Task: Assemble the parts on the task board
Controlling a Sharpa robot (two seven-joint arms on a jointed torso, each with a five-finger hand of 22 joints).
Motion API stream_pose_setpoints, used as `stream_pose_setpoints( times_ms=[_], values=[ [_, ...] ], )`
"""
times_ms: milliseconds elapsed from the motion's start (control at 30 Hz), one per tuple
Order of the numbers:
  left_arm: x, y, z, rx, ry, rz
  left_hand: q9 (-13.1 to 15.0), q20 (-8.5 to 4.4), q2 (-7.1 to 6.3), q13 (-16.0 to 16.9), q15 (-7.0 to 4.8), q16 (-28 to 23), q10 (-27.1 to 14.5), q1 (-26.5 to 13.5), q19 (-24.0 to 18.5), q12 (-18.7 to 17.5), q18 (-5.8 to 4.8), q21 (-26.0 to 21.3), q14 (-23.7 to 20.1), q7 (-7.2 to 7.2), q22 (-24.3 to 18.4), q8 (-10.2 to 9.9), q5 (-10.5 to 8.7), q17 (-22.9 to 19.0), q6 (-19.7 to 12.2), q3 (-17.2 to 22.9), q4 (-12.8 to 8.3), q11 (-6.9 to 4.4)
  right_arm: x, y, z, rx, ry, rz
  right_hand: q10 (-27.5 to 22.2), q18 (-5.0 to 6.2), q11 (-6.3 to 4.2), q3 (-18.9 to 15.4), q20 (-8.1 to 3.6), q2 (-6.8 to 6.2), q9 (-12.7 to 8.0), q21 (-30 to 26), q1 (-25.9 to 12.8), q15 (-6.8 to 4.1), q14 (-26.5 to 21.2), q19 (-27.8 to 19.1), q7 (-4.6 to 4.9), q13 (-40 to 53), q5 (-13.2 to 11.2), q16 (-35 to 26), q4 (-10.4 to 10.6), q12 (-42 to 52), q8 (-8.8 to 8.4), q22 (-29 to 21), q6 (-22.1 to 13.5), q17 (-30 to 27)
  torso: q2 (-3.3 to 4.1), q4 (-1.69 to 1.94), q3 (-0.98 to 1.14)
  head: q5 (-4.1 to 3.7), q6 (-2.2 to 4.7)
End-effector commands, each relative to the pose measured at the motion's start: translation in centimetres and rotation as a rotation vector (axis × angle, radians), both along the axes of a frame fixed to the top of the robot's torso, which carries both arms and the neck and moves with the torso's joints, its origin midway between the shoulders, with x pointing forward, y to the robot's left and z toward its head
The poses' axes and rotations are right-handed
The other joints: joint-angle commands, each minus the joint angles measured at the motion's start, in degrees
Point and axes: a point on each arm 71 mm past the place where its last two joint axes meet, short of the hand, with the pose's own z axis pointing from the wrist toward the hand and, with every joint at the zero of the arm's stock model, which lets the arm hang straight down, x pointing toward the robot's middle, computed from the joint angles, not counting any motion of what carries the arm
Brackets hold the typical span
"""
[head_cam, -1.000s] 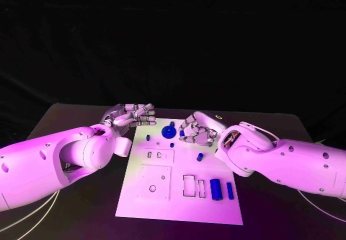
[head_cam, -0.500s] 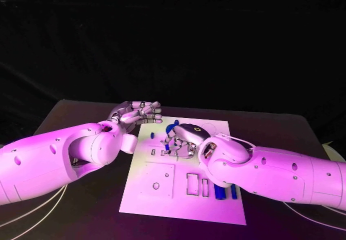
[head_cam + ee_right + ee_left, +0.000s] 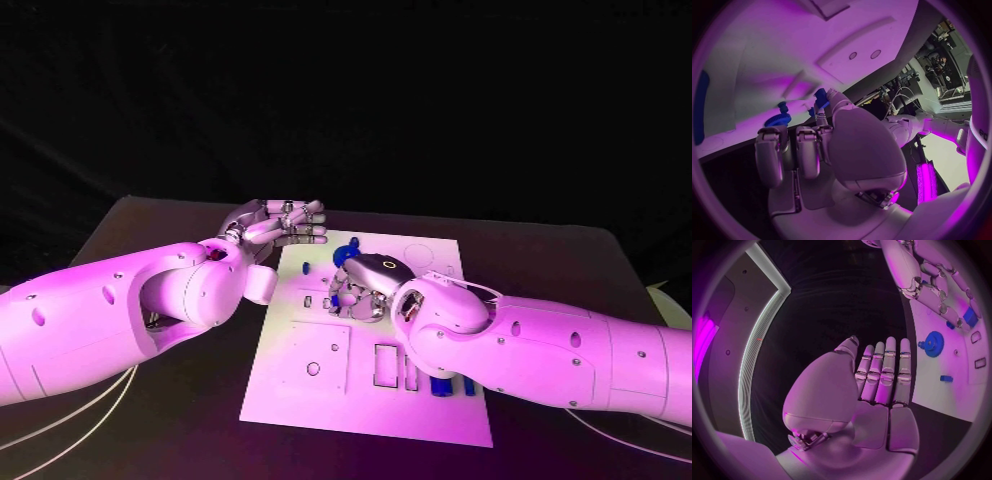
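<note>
White and flat, the task board (image 3: 296, 385) lies mid-table with its cut-outs facing up, apparently so parts can be dropped straight in. The right hand (image 3: 364, 288) reaches low over the board's middle, a small blue part (image 3: 821, 96) pinched at its fingertips, seemingly to seat it in a slot. The left hand (image 3: 277, 226) waits at the board's far left edge, holding nothing, fingers straight and close together, probably keeping clear. A blue gear (image 3: 932, 344) sits on the board's far end, near the right hand.
</note>
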Motion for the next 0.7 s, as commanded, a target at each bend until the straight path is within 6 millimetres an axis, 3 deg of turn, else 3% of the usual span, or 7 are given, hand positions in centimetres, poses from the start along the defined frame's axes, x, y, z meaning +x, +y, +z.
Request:
stream_pose_setpoints(
  times_ms=[33, 533, 700],
  values=[
    [-0.11, -0.44, 0.12, -0.012, -0.002, -0.026, 0.0, 0.16, -0.07, -0.1, -0.08, -0.2, 0.2, 0.7, -0.4, -0.3, 0.57, 0.3, -0.1, 0.09, 0.1, -0.2, 0.00, 0.1, 0.3, 0.0, -0.3, 0.07, 0.00, 0.10, -0.34, -0.036, -0.003, -0.008, 1.1, -0.94, -0.47, 0.0, -0.46, -0.24, 1.4, -0.1, -0.7, -0.25, 6.1, 4.0, -1.40, 8.3, 0.2, 0.3, 0.5, 0.1, 0.68, 13.0, 1.4, 15.1, 0.02, 0.07, -0.01, -0.09, -0.09],
    [-0.34, -0.60, 0.20, -0.014, -0.001, -0.033, 0.0, 0.16, -0.07, -0.1, -0.08, -0.2, 0.2, 0.7, -0.4, -0.3, 0.57, 0.3, -0.1, 0.10, 0.1, -0.2, 0.00, 0.1, 0.3, 0.0, -0.3, 0.08, 0.47, -0.13, -1.10, -0.037, 0.015, -0.029, 1.0, -0.88, -0.40, -0.2, -0.44, -0.64, 1.4, -0.3, -1.3, -0.21, 6.1, 3.8, -1.30, 8.2, -0.1, 0.3, 0.7, 0.0, 0.63, 12.8, 1.1, 15.1, -0.02, 0.10, 0.01, 0.07, -0.45],
    [-0.34, -0.58, 0.20, -0.014, -0.001, -0.034, 0.0, 0.16, -0.07, -0.1, -0.08, -0.2, 0.2, 0.7, -0.4, -0.3, 0.57, 0.3, -0.1, 0.10, 0.1, -0.2, 0.00, 0.1, 0.3, 0.0, -0.3, 0.08, 0.49, 0.09, -1.20, -0.034, 0.026, -0.023, 0.9, -0.84, -0.23, -0.2, -0.38, -0.87, 1.3, -0.5, -1.7, -0.10, 6.1, 3.7, -1.08, 8.1, -0.7, 0.3, 0.8, -0.2, 0.42, 12.7, 0.6, 15.1, -0.01, 0.06, -0.01, 0.55, -0.42]
  ],
)
